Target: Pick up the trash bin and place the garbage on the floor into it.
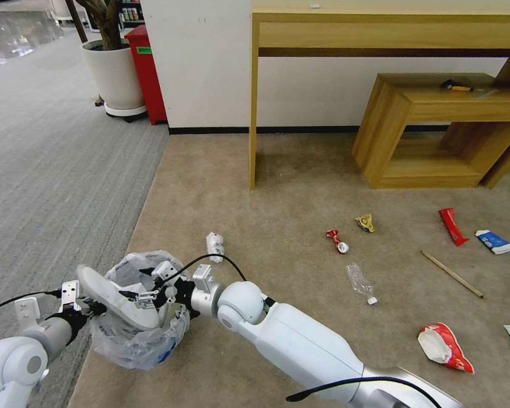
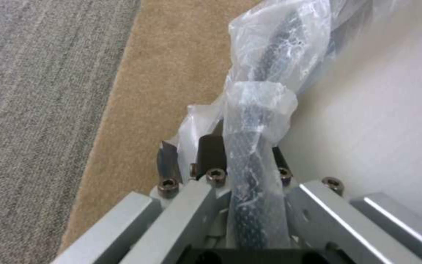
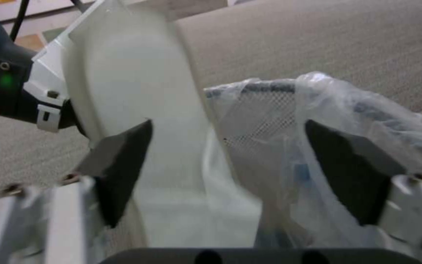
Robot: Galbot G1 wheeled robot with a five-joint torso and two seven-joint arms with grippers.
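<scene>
Trash bin (image 1: 139, 334): left gripper (image 2: 221, 161) clamps its rim; right gripper (image 3: 225, 172), jaws apart, over a white slipper (image 1: 116, 296) there.

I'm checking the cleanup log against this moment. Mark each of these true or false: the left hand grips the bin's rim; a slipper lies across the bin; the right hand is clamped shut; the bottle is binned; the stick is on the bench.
1. The left hand grips the trash bin by its rim. True.
2. A white slipper lies across the bin's opening. True.
3. The right hand is clamped shut. False: it is open, over the bin.
4. The clear bottle is in the bin. False: it lies on the beige carpet.
5. The wooden stick is on the bench. False: it lies on the carpet.
</scene>
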